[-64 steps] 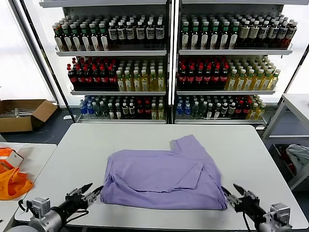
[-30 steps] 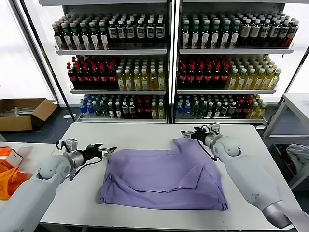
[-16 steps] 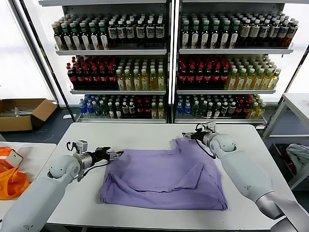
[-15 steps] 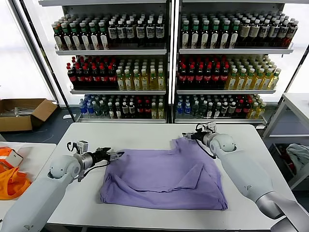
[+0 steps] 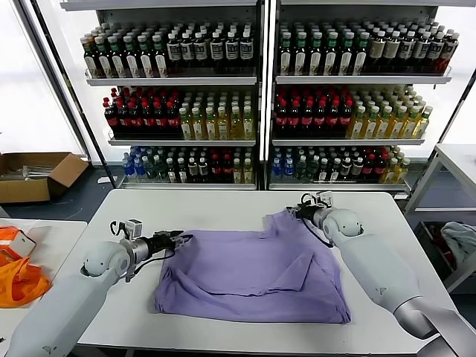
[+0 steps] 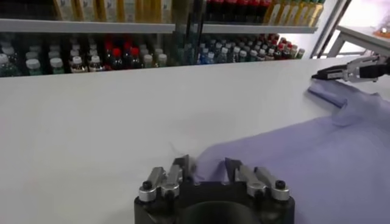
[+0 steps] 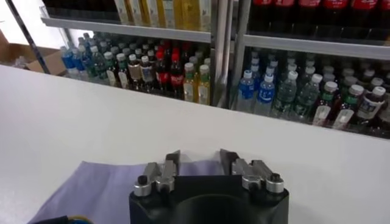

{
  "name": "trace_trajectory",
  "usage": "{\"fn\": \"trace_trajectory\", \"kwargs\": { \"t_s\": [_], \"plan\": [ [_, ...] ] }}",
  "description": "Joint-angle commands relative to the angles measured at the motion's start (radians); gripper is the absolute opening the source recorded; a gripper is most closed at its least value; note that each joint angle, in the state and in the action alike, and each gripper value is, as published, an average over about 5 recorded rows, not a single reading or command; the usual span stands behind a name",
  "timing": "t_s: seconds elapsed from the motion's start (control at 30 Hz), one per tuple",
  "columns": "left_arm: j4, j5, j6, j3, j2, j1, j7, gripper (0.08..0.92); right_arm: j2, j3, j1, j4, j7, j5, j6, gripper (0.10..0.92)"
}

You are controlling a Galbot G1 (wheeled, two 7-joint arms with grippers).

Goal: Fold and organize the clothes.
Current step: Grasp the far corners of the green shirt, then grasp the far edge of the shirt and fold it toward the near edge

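Note:
One lavender T-shirt [image 5: 245, 275] of the clothes lies loosely folded in the middle of the white table [image 5: 216, 204]. My left gripper [image 5: 181, 237] lies low at its far left corner. In the left wrist view the left gripper [image 6: 207, 168] stands open astride the shirt's edge [image 6: 317, 158]. At the raised far right corner is my right gripper [image 5: 292, 211]. The right wrist view shows the right gripper [image 7: 198, 158] open, with the fabric's edge [image 7: 91, 182] between its fingers. The right gripper [image 6: 320, 75] also shows far off in the left wrist view.
Shelves of bottles [image 5: 253, 104] stand behind the table. A cardboard box [image 5: 33, 175] sits on the floor at far left. An orange cloth [image 5: 18, 282] lies on a side table to the left. Another side table [image 5: 454, 167] stands at the right.
Both arms swung from the table's near edge to the shirt's far corners. In the last half second the left gripper barely moved, and both pairs of jaws narrowed.

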Motion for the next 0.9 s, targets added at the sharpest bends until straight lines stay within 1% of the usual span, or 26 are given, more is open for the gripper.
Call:
{"fn": "trace_trajectory", "kwargs": {
  "t_s": [0.03, 0.23, 0.3, 0.37, 0.67, 0.9],
  "plan": [
    [-0.001, 0.001, 0.003, 0.010, 0.000, -0.001, 0.002, 0.315, 0.002, 0.002, -0.001, 0.004, 0.009, 0.028, -0.015, 0.354],
    [-0.015, -0.005, 0.003, 0.000, 0.002, 0.004, 0.002, 0.146, -0.016, 0.035, -0.028, 0.068, 0.026, 0.062, -0.025, 0.181],
    [-0.024, -0.006, 0.002, -0.008, 0.003, 0.009, 0.000, 0.110, -0.029, 0.047, -0.047, 0.109, 0.031, 0.069, -0.027, 0.132],
    [-0.032, -0.008, -0.002, -0.017, 0.003, 0.012, -0.005, 0.091, -0.039, 0.063, -0.066, 0.145, 0.035, 0.078, -0.025, 0.109],
    [-0.091, -0.047, -0.011, -0.061, 0.006, 0.011, -0.049, 0.089, -0.065, 0.164, -0.135, 0.318, 0.087, 0.164, -0.021, 0.106],
    [-0.193, -0.074, -0.006, -0.106, 0.037, 0.061, -0.073, 0.089, -0.126, 0.235, -0.234, 0.491, 0.130, 0.224, -0.040, 0.106]
  ]
}}
